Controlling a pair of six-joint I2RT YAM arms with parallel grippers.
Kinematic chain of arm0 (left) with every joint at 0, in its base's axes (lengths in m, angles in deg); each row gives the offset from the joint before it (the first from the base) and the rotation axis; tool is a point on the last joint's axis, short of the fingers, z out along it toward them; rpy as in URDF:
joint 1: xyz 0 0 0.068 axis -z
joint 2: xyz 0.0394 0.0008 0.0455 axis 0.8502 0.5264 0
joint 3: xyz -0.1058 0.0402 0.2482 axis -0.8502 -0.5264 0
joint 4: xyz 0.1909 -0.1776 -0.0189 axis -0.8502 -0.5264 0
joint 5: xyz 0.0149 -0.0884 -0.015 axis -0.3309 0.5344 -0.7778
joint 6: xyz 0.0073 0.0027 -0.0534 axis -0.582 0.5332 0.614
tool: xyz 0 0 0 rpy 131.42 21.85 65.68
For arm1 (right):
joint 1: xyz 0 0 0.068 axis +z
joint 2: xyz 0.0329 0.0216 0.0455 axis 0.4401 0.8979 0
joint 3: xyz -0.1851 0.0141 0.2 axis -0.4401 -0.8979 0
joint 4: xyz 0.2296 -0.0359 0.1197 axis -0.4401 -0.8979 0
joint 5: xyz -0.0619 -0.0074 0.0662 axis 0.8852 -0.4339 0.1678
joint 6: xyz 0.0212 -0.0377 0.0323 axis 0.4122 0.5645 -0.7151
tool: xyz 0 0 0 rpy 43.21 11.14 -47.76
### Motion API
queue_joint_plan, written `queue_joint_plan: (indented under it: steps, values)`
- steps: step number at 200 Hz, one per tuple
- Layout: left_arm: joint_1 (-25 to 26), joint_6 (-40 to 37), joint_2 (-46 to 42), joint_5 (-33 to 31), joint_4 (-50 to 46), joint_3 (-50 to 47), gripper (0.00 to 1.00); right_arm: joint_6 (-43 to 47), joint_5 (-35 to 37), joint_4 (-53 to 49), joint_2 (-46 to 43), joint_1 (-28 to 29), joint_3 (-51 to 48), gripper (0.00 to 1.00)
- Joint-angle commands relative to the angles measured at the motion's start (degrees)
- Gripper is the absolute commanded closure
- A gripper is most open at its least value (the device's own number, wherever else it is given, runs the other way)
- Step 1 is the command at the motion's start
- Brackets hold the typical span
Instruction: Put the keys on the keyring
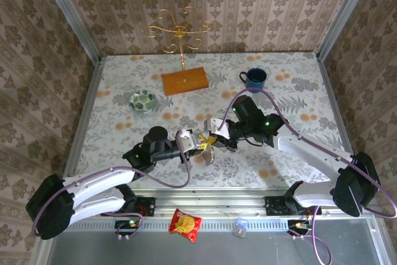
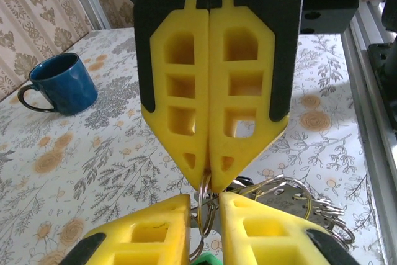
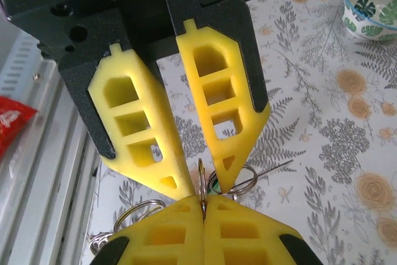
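Note:
A thin metal keyring [image 2: 201, 192] hangs edge-on above the table between my two grippers, which meet tip to tip. My right gripper [image 3: 203, 198] is shut on the keyring [image 3: 201, 173] and shows from the left wrist [image 2: 209, 175] pinching its top. My left gripper [image 2: 206, 198] is open a little, its fingers on either side of the ring without touching it. A green key head [image 2: 211, 259] peeks out below the ring. More linked rings and a flat metal piece [image 2: 310, 206] trail to the side. From above, both grippers [image 1: 209, 141] meet at the table's middle front.
A blue mug [image 1: 254, 78] stands at the back right. The small patterned green bowl [image 1: 143, 100] is at the left. A wooden base with a gold wire stand [image 1: 184, 81] sits at the back. A red snack packet [image 1: 185, 224] lies on the front rail.

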Motion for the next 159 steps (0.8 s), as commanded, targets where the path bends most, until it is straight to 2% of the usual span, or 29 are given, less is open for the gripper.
queue_joint_plan:
  steps: [1,24,41,48,67,80,108,159]
  values:
    - [0.8,-3.3,0.7,-0.9,-3.7,2.8,0.82,4.9,3.2,-7.7,1.3,1.9,4.2,1.0]
    - [0.9,-3.9,1.1,-1.0,-4.5,3.3,0.9,7.4,5.2,-11.3,2.2,3.6,6.7,1.0]
    - [0.9,-4.3,1.0,-1.4,-4.6,3.4,1.0,6.6,3.1,-10.4,1.4,3.6,6.3,1.0]
    - [0.9,-4.4,0.9,-1.5,-4.6,3.3,1.0,5.8,2.3,-8.6,0.5,3.4,5.2,1.0]
    - [0.9,-4.2,0.3,-1.3,-3.8,2.7,1.0,1.8,-0.5,-2.3,-2.3,1.3,0.9,0.79]
    - [0.9,-3.9,0.0,-0.7,-1.8,1.6,1.0,-1.3,-3.2,1.6,-3.6,-0.7,-1.8,0.72]
    - [0.8,-2.7,0.4,1.5,4.7,-0.9,1.0,-5.1,-5.8,6.8,-4.1,-1.7,-5.8,0.69]
    - [0.8,-1.9,0.4,3.4,8.3,-2.7,1.0,-5.9,-5.7,8.9,-2.7,-1.8,-7.0,0.7]
